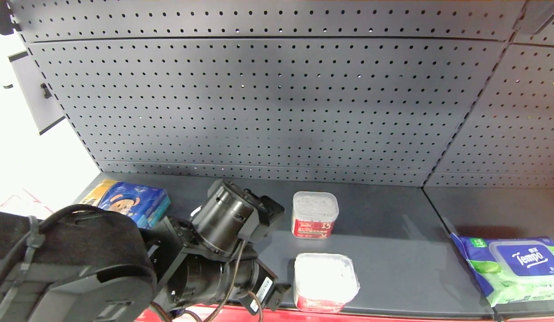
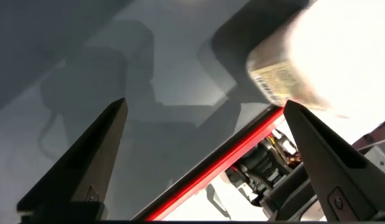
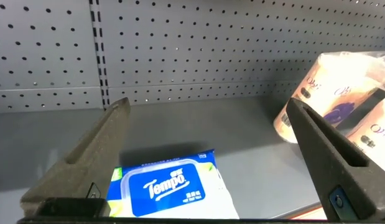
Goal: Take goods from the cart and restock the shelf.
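Observation:
Two white-lidded tubs with red labels stand on the dark shelf [image 1: 393,232]: one [image 1: 315,214] mid-shelf, the other [image 1: 324,281] at the red front edge. My left arm [image 1: 223,223] hangs low at the shelf front, just left of the front tub. In the left wrist view my left gripper [image 2: 206,104] is open and empty over the shelf's red edge [image 2: 229,162], with the front tub [image 2: 323,56] just beyond one finger. My right gripper [image 3: 208,104] is open and empty above a blue-and-green wipes pack [image 3: 164,186].
A blue box [image 1: 134,201] lies at the shelf's left end. The wipes pack [image 1: 518,268] lies on the right-hand shelf bay. A pink wrapped tissue pack [image 3: 341,93] sits farther along that bay. A grey pegboard wall [image 1: 268,103] backs the shelf.

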